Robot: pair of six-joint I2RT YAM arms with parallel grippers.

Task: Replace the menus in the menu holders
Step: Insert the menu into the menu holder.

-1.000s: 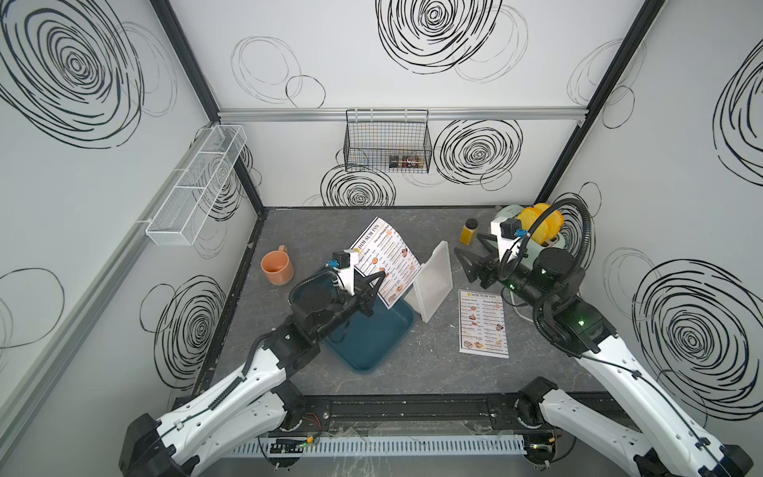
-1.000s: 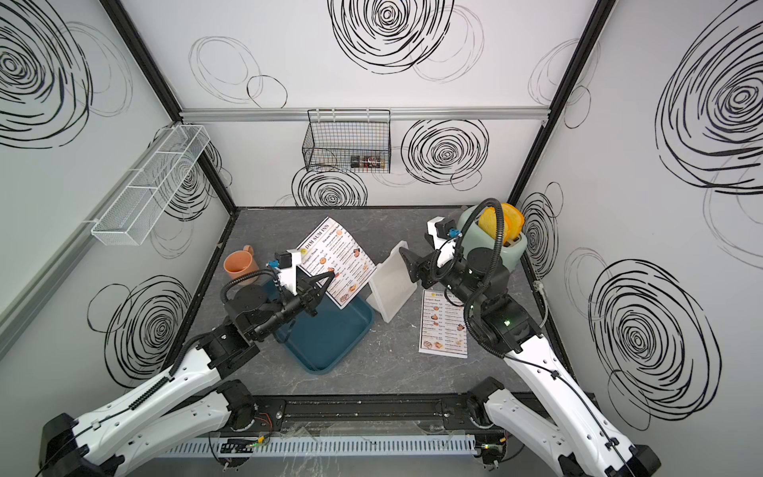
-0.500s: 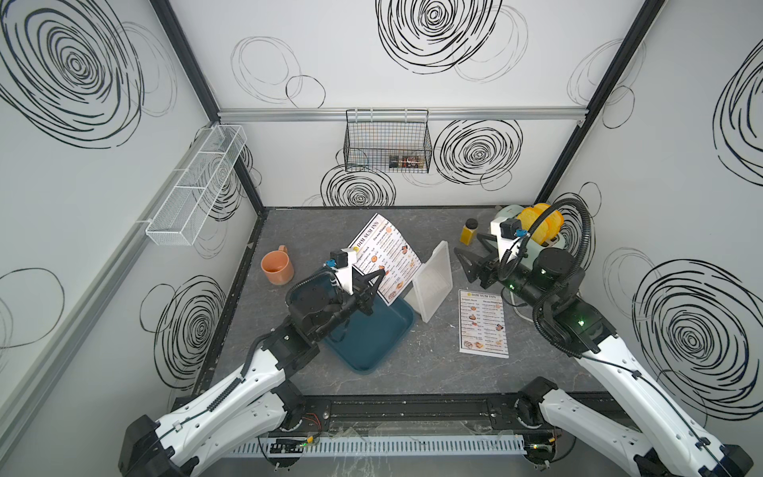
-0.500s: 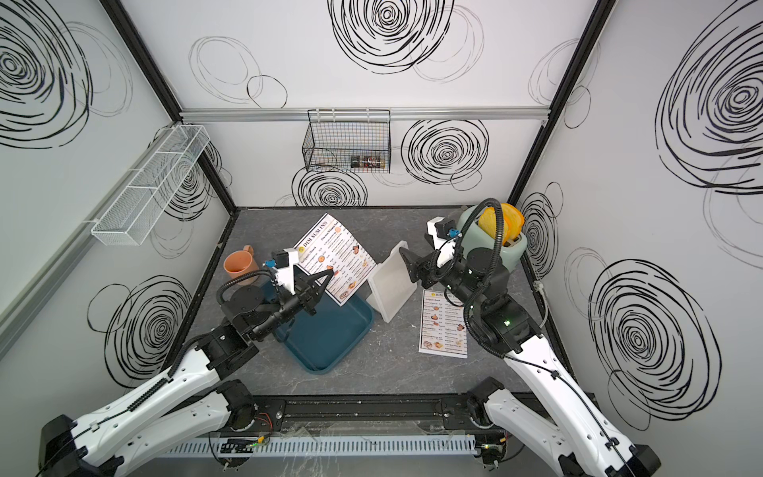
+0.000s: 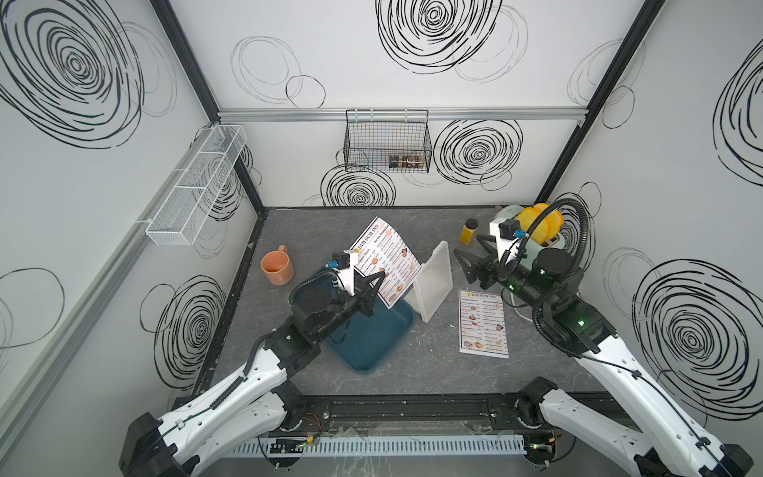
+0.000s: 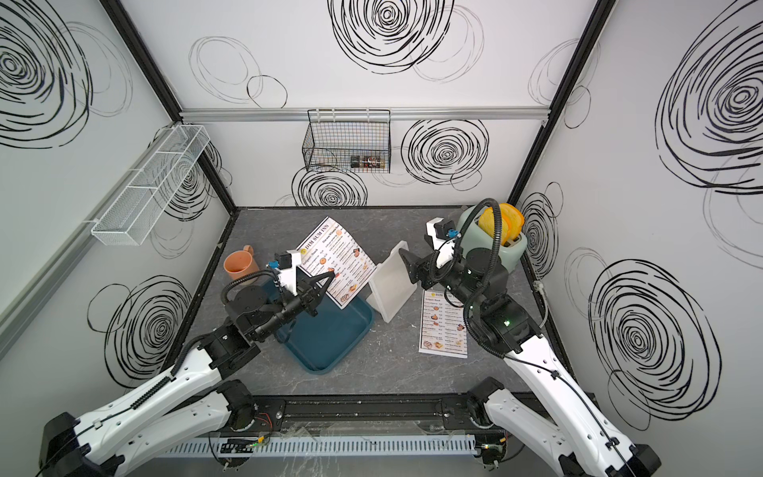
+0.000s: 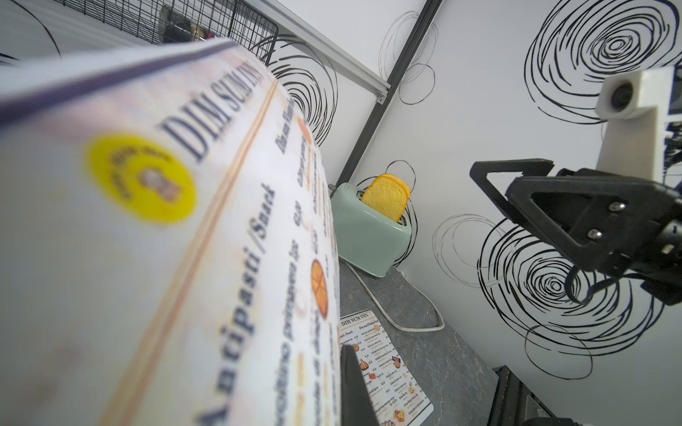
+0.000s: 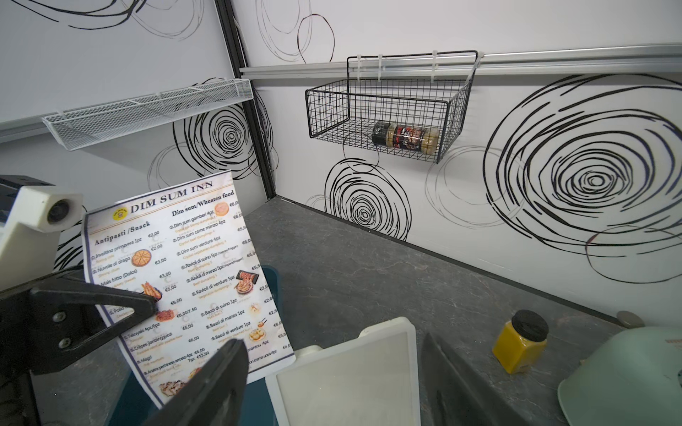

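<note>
Shows menu [image 5: 388, 256] raised, tilted above teal tray [image 5: 371, 338], side edge pinched in clenched left gripper [image 5: 376, 283], seemingly ready for insertion. Shows menu holder [image 5: 431, 285] standing just beside, apparently empty. Shows second menu [image 5: 483, 324] flat on table [image 5: 413, 371]; right gripper [image 5: 468, 258] nearby, jaws spread, grasping nothing, likely to steady holder.

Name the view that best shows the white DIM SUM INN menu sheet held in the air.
Right wrist view: the held white menu sheet faces it, nearly whole and readable. Both top views show it small and tilted; the left wrist view, a blurred close-up.
</note>
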